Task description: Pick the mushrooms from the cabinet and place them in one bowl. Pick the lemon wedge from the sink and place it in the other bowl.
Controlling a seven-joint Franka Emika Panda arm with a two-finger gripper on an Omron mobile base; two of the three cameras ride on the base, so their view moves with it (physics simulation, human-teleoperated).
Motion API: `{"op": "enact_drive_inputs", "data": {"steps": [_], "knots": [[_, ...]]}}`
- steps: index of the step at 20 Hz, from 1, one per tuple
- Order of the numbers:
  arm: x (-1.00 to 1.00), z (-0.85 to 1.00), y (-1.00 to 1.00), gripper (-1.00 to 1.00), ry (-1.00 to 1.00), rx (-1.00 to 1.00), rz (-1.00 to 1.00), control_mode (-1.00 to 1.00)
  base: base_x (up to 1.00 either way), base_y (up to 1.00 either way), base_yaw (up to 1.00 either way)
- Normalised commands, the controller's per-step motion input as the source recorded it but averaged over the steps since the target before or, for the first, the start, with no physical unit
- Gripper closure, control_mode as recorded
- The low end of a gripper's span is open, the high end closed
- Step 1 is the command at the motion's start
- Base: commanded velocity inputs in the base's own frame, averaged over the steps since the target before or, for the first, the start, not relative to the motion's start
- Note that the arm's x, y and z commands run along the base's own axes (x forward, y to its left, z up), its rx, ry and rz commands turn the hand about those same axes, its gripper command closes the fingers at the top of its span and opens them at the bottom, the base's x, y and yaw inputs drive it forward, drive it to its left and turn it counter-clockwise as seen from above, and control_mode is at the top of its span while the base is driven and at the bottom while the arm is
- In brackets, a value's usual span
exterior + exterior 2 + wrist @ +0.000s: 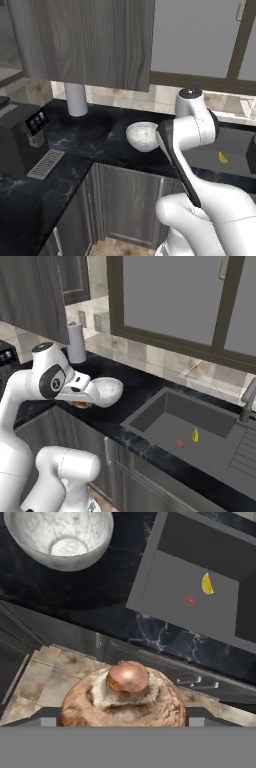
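Claw (pixel 122 719) clamped on rounded brown-and-tan mushroom (pixel 122 697), held off the near edge of black marbled worktop (pixel 75 597). Round white grey-marbled bowl (pixel 62 537) lies beyond, far and left of claw, left of dark grey sink (pixel 190 597).

A black marbled tabletop (pixel 100 135) runs along the wall and turns a corner. A white paper towel roll (pixel 76 100) stands upright on it near the beige tiled backsplash (pixel 150 356). A dark coffee machine (pixel 22 137) with a small display and a ribbed drip tray sits on the left run. Above the backsplash is a dark-framed frosted window (pixel 170 296). Grey wood-grain base cabinets (pixel 127 202) stand under the tabletop, above a tan tiled floor (pixel 50 677). A small red item (pixel 180 444) lies in the sink beside the yellow lemon wedge.
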Motion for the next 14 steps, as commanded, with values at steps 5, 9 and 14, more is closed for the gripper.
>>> {"op": "enact_drive_inputs", "data": {"steps": [5, 9, 14], "knots": [[0.00, 0.00, 0.00, 1.00, 0.00, 0.00, 0.00, 1.00, 0.04, -0.21, 0.00], [0.00, 0.00, 0.00, 1.00, 0.00, 0.00, 0.00, 1.00, -0.02, -0.03, -0.01], [0.00, 0.00, 0.00, 1.00, 0.00, 0.00, 0.00, 1.00, 0.10, -0.19, 0.00]]}}
